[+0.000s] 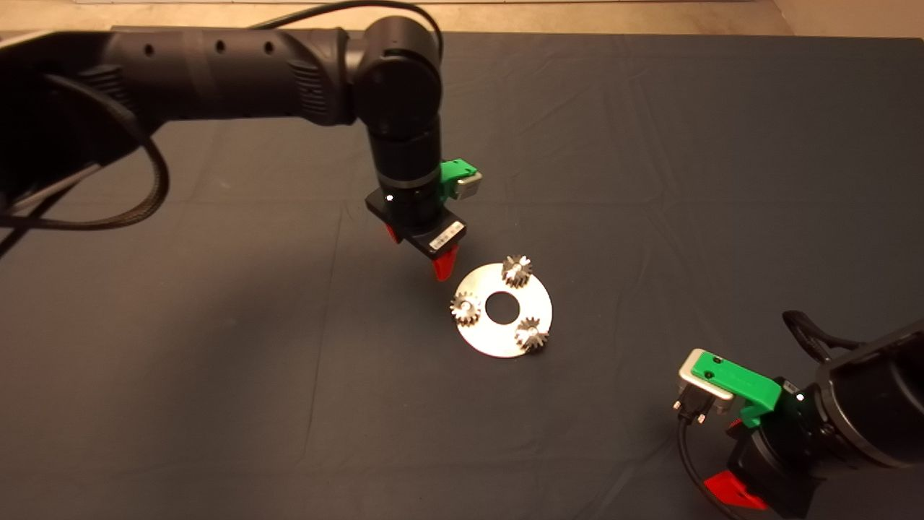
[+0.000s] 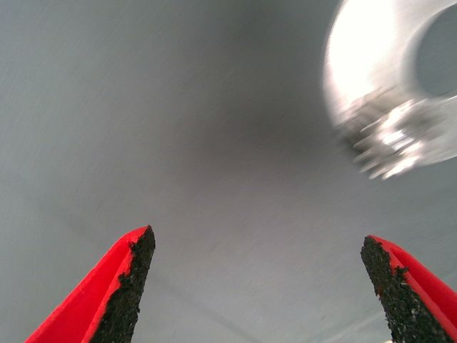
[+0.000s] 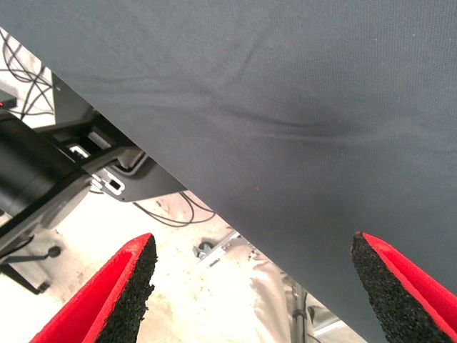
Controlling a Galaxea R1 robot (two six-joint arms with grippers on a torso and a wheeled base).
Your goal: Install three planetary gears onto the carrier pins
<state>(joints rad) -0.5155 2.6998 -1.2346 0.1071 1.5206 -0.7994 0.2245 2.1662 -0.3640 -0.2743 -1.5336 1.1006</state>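
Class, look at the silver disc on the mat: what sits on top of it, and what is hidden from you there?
Three planetary gears sit on the disc, spaced around its central hole. The carrier pins are mostly covered by the gears. The mat directly beneath the disc is also hidden.

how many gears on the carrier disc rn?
3, all on the disc around its centre hole: one gear at the far rim, one on the left arm's side, one at the near-right rim. None loose on the mat.
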